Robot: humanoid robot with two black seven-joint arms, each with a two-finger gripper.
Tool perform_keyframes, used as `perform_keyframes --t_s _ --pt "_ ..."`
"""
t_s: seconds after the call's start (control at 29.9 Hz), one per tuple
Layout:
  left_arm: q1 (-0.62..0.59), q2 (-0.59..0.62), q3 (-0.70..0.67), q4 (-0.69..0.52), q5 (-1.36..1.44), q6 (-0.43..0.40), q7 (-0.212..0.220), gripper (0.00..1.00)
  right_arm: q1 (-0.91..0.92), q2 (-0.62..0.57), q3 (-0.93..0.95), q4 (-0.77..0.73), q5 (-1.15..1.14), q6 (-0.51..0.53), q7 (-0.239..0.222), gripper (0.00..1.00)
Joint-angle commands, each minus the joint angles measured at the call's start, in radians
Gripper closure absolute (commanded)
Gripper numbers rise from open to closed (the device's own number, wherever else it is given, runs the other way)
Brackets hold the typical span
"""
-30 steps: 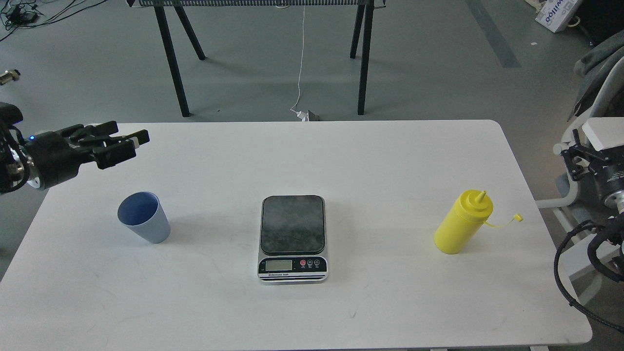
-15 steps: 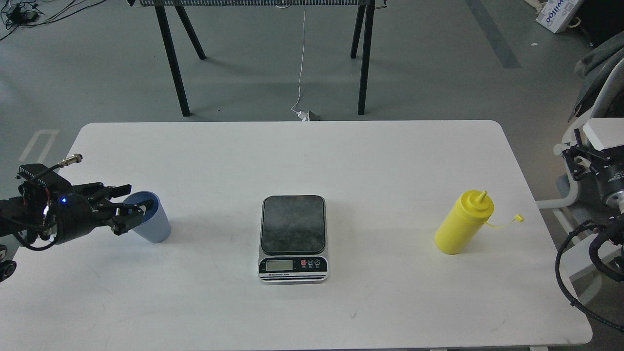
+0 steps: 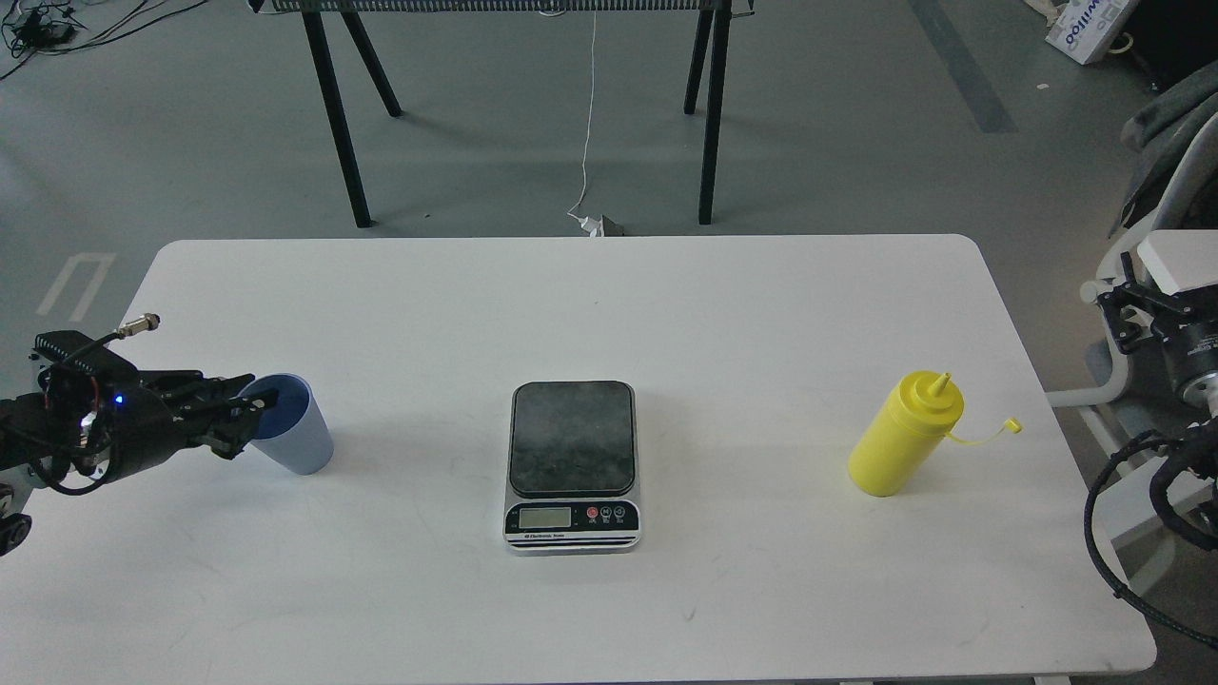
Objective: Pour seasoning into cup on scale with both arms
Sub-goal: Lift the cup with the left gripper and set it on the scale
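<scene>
The main risk here is tipping or shoving the cup (image 3: 284, 425): it is light, narrow at the base, and the left gripper (image 3: 240, 419) meets it high up at the rim, so a squeeze or push that is off-centre could knock it over or slide it across the table (image 3: 609, 314) rather than grip it. A thin plastic wall may also flex and slip out when lifted toward the scale (image 3: 572, 465). The cup stands upright directly at the tips of the jaws, its left rim touching or overlapped by them; one dark finger seems to reach over the rim, but whether the other is outside the wall is unclear. The jaws look narrowly apart, yet they are dark and seen nearly edge-on, so I cannot tell whether they have closed on the cup. The scale sits well beyond the jaws, bare, and the yellow bottle (image 3: 903, 435) farther still. The right gripper is at the right edge of the view.
</scene>
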Motion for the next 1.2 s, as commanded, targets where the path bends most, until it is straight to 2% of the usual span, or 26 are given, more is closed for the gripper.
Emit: perform_keyframes --t_s 0.0,0.2,0.33,0.43,0.5,0.57,0.63,0.7,0.77,0.94,1.17 --pt "-0.003 -0.001 -0.001 -0.003 -0.004 -0.001 0.0 0.95 -0.002 0.0 0.0 -0.001 0.0 0.0 0.0 0.01" --pt "-0.02 0.011 -0.007 -0.044 -0.004 -0.004 0.0 0.96 -0.011 0.0 0.0 -0.001 0.0 0.0 0.001 0.01" --pt "-0.093 0.036 -0.006 -0.121 -0.002 -0.027 0.0 0.96 -0.017 -0.003 0.002 0.001 0.0 0.0 0.001 0.01" --pt "-0.185 0.056 -0.014 -0.236 -0.007 -0.115 0.0 0.96 -0.025 -0.028 0.008 0.002 0.002 0.0 0.001 0.01" --pt "-0.274 0.056 -0.014 -0.349 -0.048 -0.216 0.0 0.96 -0.031 -0.031 0.02 0.002 0.002 0.0 0.003 0.01" --pt "-0.319 0.044 -0.012 -0.423 -0.094 -0.305 0.0 0.96 -0.042 -0.034 0.032 0.004 0.002 0.0 0.003 0.01" --pt "-0.336 0.004 -0.011 -0.457 -0.096 -0.349 0.0 0.97 -0.046 -0.045 0.037 0.004 0.002 0.0 0.003 0.01" --pt "-0.35 -0.083 -0.003 -0.454 -0.065 -0.355 0.045 0.97 -0.053 -0.049 0.037 0.004 0.002 0.0 0.003 0.01" --pt "-0.379 -0.152 0.014 -0.424 -0.022 -0.375 0.061 0.97 -0.066 -0.057 0.044 0.004 0.002 0.0 0.005 0.01" --pt "-0.403 -0.284 0.111 -0.312 -0.005 -0.387 0.07 0.96 -0.089 -0.066 0.068 0.001 0.002 0.0 0.005 0.01" --pt "-0.391 -0.338 0.117 -0.264 -0.007 -0.387 0.073 0.96 -0.091 -0.071 0.068 0.001 0.002 0.0 0.005 0.01"
